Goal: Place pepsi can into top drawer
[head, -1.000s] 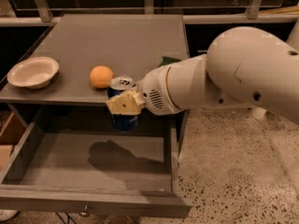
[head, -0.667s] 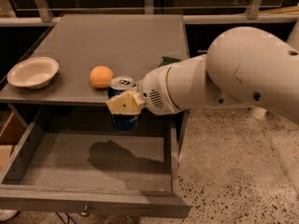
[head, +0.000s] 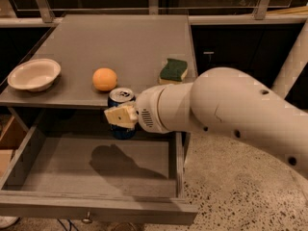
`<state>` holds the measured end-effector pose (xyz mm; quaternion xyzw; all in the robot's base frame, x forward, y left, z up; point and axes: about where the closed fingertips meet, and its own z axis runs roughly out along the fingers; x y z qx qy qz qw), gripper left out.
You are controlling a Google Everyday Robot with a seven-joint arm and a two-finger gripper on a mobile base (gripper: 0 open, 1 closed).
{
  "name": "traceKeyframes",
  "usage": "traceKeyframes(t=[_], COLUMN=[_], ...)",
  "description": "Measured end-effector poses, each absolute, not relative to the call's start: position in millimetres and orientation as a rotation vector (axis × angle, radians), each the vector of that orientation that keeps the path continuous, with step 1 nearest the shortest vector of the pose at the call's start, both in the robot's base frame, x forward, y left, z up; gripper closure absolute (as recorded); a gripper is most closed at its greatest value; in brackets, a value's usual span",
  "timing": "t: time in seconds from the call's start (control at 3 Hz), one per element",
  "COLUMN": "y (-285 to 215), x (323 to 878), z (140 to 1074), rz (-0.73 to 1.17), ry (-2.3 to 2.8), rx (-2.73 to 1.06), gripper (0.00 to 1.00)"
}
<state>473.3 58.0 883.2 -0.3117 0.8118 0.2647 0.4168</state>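
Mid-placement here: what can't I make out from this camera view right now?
- The pepsi can: only its top and base show. The gripper, shut on it over the drawer, covers the label.
- The gap between the can and the top drawer floor: cannot tell from this angle.
- The drawer's back: hidden under the tabletop.
- The floor right of the drawer: partly hidden by the arm.

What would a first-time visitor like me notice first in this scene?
The big white arm sweeping in from the right dominates the view. Its gripper, at the tabletop's front edge, has its jaws closed on a pepsi can, held over the open top drawer. Behind, on the tabletop, sit an orange, a white bowl at the left and a green sponge.
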Motion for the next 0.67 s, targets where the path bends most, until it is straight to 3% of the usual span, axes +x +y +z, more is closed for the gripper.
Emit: traceKeyframes(t=[0.67], y=[61.8], x=[472.6], z=[867.5], rz=[0.67], ry=[2.042], rx=[-0.719], gripper=[1.0])
